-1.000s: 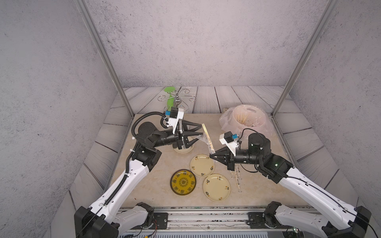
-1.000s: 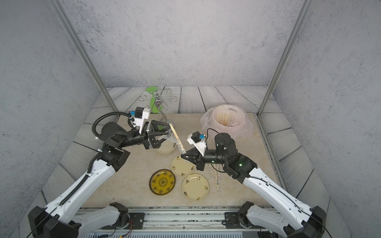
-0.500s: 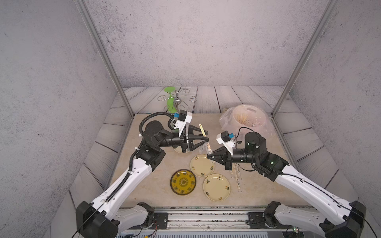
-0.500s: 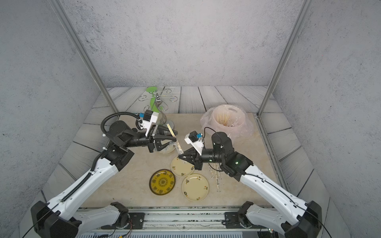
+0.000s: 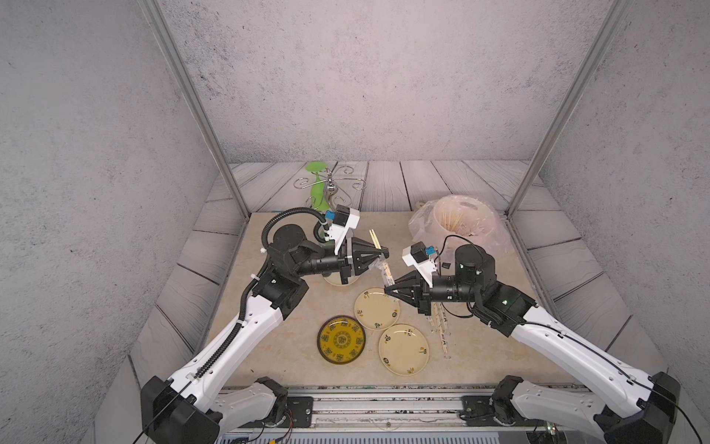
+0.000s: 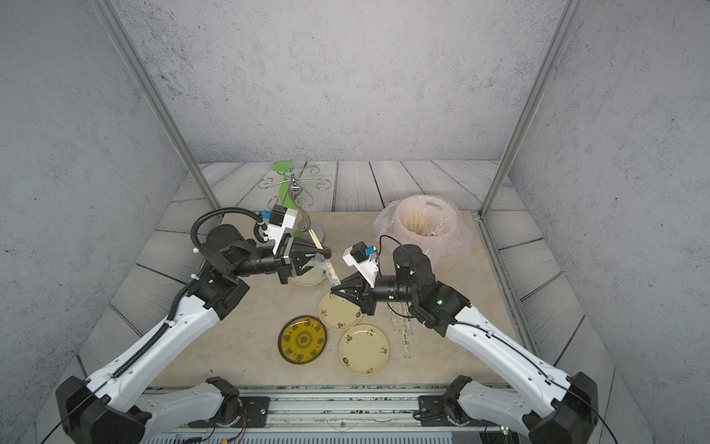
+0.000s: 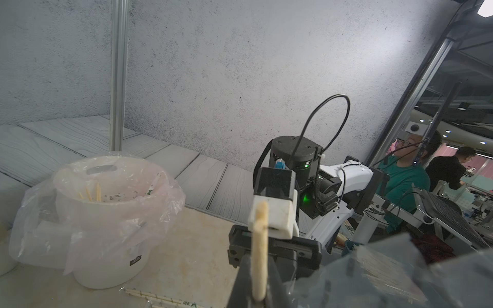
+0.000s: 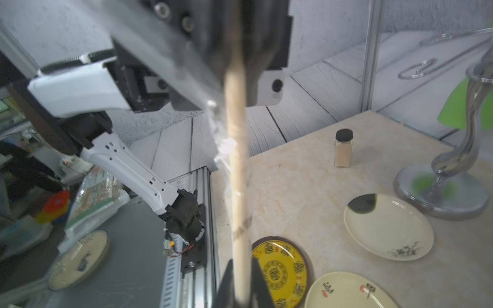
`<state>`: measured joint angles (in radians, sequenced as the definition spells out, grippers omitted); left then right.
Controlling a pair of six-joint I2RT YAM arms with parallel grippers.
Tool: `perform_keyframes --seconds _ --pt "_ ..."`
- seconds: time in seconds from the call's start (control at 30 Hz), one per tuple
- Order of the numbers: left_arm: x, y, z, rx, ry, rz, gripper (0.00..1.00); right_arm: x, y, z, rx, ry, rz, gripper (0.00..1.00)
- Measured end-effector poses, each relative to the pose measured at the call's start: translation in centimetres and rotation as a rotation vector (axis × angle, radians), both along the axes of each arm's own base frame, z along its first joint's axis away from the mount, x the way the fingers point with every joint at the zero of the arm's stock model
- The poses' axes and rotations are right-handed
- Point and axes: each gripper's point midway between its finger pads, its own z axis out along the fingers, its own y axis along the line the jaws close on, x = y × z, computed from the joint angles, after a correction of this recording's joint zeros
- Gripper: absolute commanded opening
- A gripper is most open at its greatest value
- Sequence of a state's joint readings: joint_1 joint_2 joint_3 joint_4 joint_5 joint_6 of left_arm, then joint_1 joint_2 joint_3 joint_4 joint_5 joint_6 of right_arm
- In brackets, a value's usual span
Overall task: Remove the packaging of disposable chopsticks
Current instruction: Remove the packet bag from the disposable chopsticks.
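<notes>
Up in the air over the middle of the counter [image 5: 269, 346]: sticks [image 5: 374, 239], slanting from the back down toward the front. Thin, light and stiff, but easy to snap if bent. Round the lower part, a clear sleeve [image 8: 222, 145], soft, crinkly and slippery (likely to slide off with a gentle pull, or to tear). Best to pinch the bare wood at the top end with one side and only the loose plastic at the low end with the other. Then pull straight along the sticks, never sideways. From the left edge, left gripper [image 5: 384, 253] reaching in flat, squeezed tight on the sticks near the top, with the bare tips poking out behind it. From the right edge, right gripper [image 5: 387, 288] reaching in flat too, nose at the low end, jaws on either side of the sticks. Gripping or letting go there? Cannot tell. Both arms bent at the elbow, wrists level, noses nearly meeting.
</notes>
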<state>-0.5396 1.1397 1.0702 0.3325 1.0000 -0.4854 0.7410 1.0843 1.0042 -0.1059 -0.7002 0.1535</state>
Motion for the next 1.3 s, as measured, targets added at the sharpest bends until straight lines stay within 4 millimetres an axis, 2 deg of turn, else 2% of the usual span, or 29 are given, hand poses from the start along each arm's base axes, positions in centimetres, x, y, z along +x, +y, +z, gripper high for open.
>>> perform_keyframes --seconds 0.07,0.2,0.3,0.47,0.7,0.93,1.07,1.23,1.27,1.3 --pt "0.4 0.3 0.3 -0.005 -0.010 0.043 0.00 0.3 -0.1 0.1 -0.001 -0.008 -0.021 0.55" --pt "0.7 0.8 1.0 -0.020 -0.029 0.102 0.00 0.6 -0.3 -0.3 -0.010 -0.010 -0.047 0.55" --pt "1.1 1.2 1.2 -0.024 -0.034 0.133 0.00 0.7 -0.5 -0.8 -0.031 -0.009 -0.059 0.51" --pt "1.9 1.6 1.1 -0.025 -0.026 0.177 0.00 0.8 -0.7 -1.3 -0.054 -0.013 -0.070 0.33" --pt "2.0 2.1 1.3 -0.032 -0.020 0.196 0.00 1.2 -0.8 -1.5 -0.059 -0.010 -0.091 0.15" --pt "3.1 3.3 1.7 -0.056 -0.012 0.246 0.00 1.4 -0.8 -1.7 -0.065 -0.005 -0.104 0.13" --pt "3.9 3.9 1.8 -0.065 -0.016 0.285 0.00 1.4 -0.8 -1.7 -0.066 -0.005 -0.104 0.06" --pt "4.2 4.1 1.8 -0.069 -0.017 0.305 0.00 1.5 -0.9 -1.8 -0.070 -0.006 -0.110 0.01" --pt "4.2 4.1 1.9 -0.071 -0.018 0.307 0.00 1.6 -0.9 -1.9 -0.073 -0.006 -0.115 0.01" --pt "4.2 4.2 1.9 -0.071 -0.018 0.308 0.00 1.7 -0.9 -2.1 -0.076 -0.005 -0.121 0.07"
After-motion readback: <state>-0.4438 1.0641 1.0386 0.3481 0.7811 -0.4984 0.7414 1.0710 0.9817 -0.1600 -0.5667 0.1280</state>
